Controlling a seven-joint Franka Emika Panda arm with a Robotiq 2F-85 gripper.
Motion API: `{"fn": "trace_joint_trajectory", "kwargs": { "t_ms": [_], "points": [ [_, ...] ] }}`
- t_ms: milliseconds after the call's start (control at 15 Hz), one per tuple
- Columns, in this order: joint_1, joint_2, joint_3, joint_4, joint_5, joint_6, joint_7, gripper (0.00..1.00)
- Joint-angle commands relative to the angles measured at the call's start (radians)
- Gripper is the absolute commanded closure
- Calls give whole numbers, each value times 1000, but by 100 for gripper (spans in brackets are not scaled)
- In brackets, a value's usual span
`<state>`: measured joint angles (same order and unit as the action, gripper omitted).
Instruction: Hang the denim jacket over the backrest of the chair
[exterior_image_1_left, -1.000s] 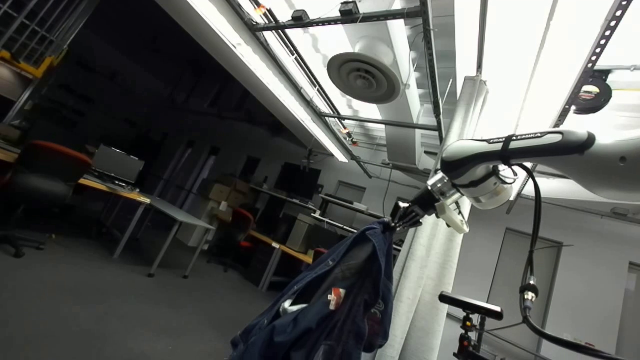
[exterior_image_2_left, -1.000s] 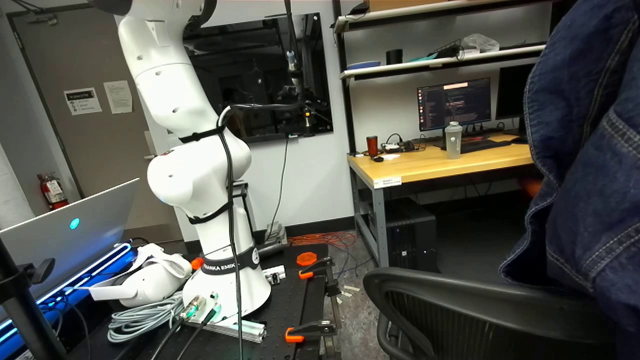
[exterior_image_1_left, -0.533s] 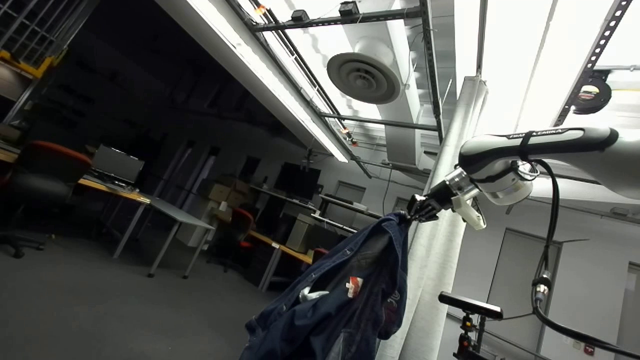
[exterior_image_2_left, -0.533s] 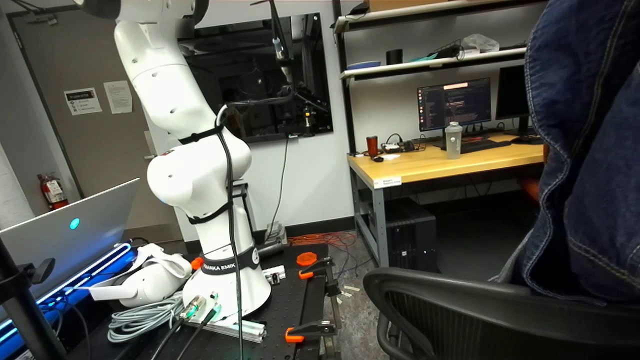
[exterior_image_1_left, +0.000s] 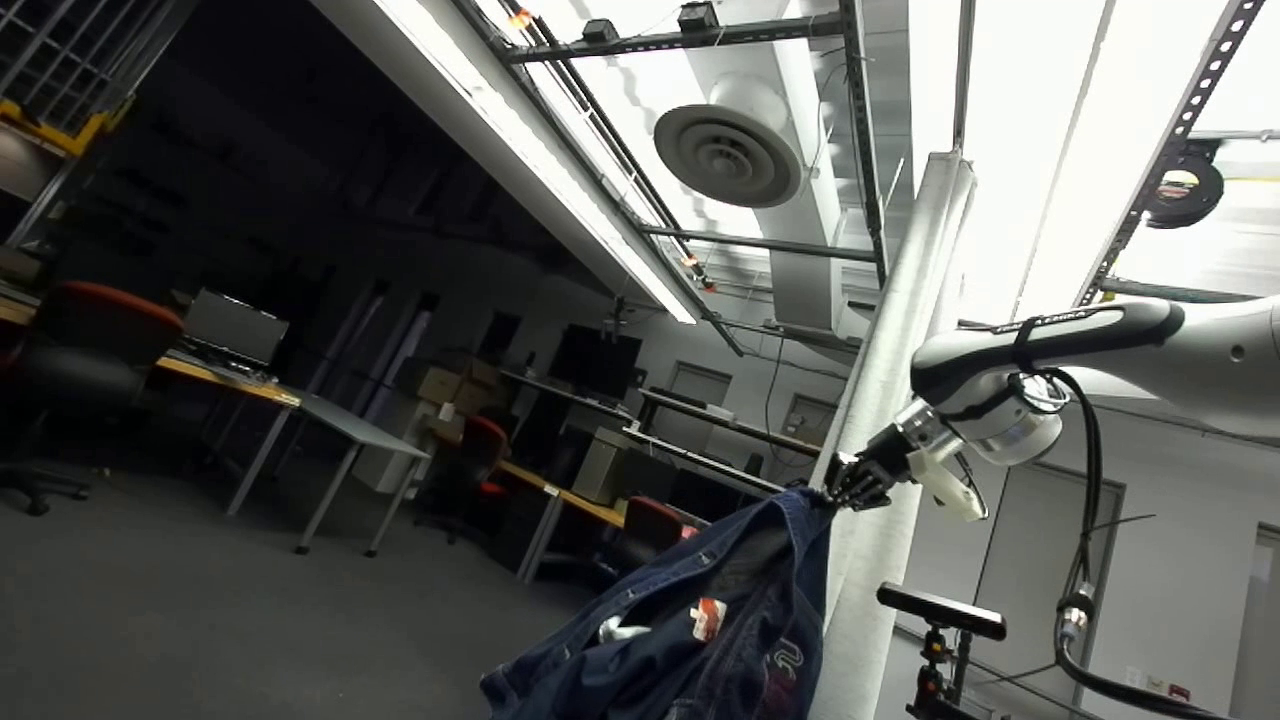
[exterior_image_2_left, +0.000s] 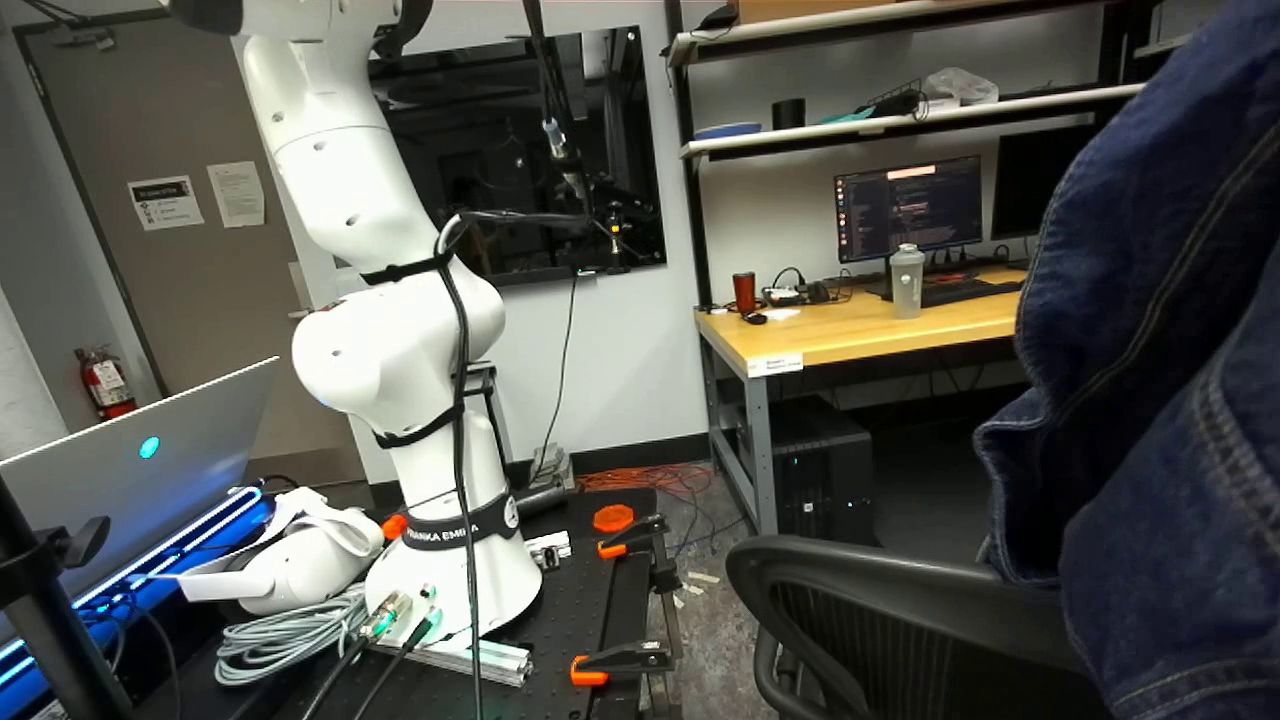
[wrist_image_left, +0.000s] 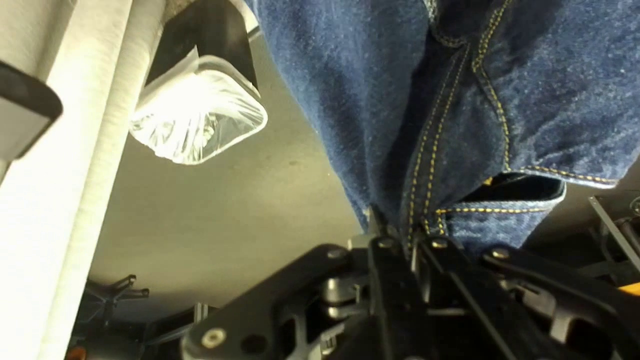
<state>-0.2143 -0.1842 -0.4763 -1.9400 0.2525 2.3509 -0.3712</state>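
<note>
The dark blue denim jacket (exterior_image_1_left: 650, 665) hangs limp from my gripper (exterior_image_1_left: 832, 490) in an exterior view, with a red-white label inside. It also fills the right edge of an exterior view (exterior_image_2_left: 1160, 400). There the black chair (exterior_image_2_left: 900, 590) shows its mesh backrest from behind or front, I cannot tell which. The jacket's lower right part crosses in front of the backrest; a left fold ends at its top rim. Contact is unclear. In the wrist view the jaws (wrist_image_left: 400, 235) are shut on a stitched part of the jacket (wrist_image_left: 350, 90). The jacket's lower end is out of view.
A camera on a stand (exterior_image_1_left: 940, 612) and a pale column (exterior_image_1_left: 875, 560) are near the arm. A lined bin (wrist_image_left: 200, 107) stands on the floor. A wooden desk (exterior_image_2_left: 850, 340) with monitors is behind the chair. A laptop (exterior_image_2_left: 140, 450) and headset (exterior_image_2_left: 310, 560) sit by the base.
My gripper has moved right, first rising a little, then dropping with the jacket. The jacket swung, and its lower right part now covers more of the backrest's right end.
</note>
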Motion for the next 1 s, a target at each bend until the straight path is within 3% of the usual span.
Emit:
{"fn": "trace_joint_trajectory", "kwargs": {
  "t_ms": [0, 267, 333, 400, 667, 933],
  "points": [
    [-51, 58, -21, -29, 62, 21, -10, 98],
    [-114, 128, -31, -52, 82, 5, 1, 98],
    [-128, 143, -29, -52, 80, -3, 4, 68],
    [-141, 156, -26, -54, 77, -5, 4, 68],
    [-167, 182, -4, -63, 54, 3, 8, 38],
    [-148, 147, 39, -110, 11, 65, -17, 9]
  ]
}}
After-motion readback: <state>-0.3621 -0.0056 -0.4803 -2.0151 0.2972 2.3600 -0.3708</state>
